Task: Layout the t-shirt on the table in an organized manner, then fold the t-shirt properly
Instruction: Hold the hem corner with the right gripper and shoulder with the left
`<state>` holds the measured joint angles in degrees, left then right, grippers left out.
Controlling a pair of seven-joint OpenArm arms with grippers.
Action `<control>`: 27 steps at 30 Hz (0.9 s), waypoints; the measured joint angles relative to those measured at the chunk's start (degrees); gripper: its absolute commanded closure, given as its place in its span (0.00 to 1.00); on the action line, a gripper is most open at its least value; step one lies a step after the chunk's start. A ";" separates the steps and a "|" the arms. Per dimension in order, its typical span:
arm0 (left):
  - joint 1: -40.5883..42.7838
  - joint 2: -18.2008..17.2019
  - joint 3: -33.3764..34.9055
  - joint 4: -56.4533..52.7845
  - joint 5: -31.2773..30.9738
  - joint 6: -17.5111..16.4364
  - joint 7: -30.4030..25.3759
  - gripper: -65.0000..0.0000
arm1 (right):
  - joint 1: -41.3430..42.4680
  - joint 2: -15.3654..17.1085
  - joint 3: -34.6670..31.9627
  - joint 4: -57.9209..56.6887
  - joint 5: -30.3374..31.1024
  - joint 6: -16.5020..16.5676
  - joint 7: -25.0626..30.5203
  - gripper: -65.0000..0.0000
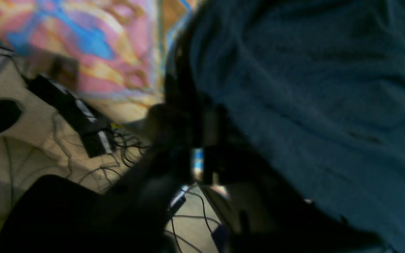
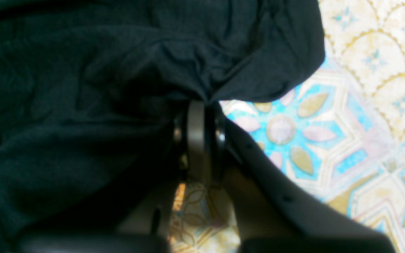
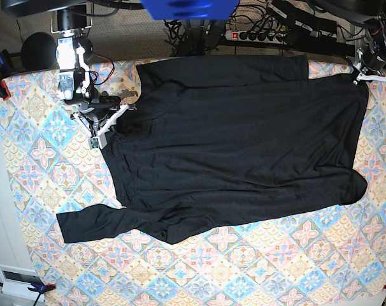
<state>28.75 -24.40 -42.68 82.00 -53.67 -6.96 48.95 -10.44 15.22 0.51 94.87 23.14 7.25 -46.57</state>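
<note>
At the top-left of the base view, right gripper (image 3: 116, 115) sits on the shoulder edge of the plain black thin-fabric long-sleeved t-shirt (image 3: 237, 146). Right wrist view gives what base can't: jaws pressed together with a bunched fold of the black cloth (image 2: 153, 70) pinched at the tips (image 2: 199, 103), fabric puckering toward the nip.

Left gripper (image 3: 365, 71) is at the far top-right corner of the shirt, right at the table's edge. Base view too small to read its jaws. Left wrist view is blurred, dark fingers (image 1: 174, 119) close together against the shirt edge (image 1: 311, 105); jaws closed, but can't tell whether cloth is actually caught between them.

Shirt lies spread wide across the table with the pastel diamond-tile floral cloth (image 3: 257, 268), body mostly flat. One sleeve runs along the top edge, the other trails out at lower left.

Left wrist view shows floor past the table edge: black power strip (image 1: 72, 109) and loose cables (image 1: 125, 147).
</note>
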 measured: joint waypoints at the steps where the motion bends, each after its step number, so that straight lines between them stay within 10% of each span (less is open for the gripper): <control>1: 0.00 0.00 0.00 0.02 -0.09 0.02 0.07 0.99 | -0.02 0.00 0.00 0.02 0.00 0.00 0.00 0.96; 27: -2.05 -1.25 -12.72 15.37 -5.70 -4.24 5.22 1.00 | -4.96 -0.04 3.34 9.57 7.13 0.00 -1.29 0.96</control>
<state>26.70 -25.65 -55.40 97.36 -59.37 -11.20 54.17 -15.40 15.18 3.86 104.44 30.26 7.25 -47.86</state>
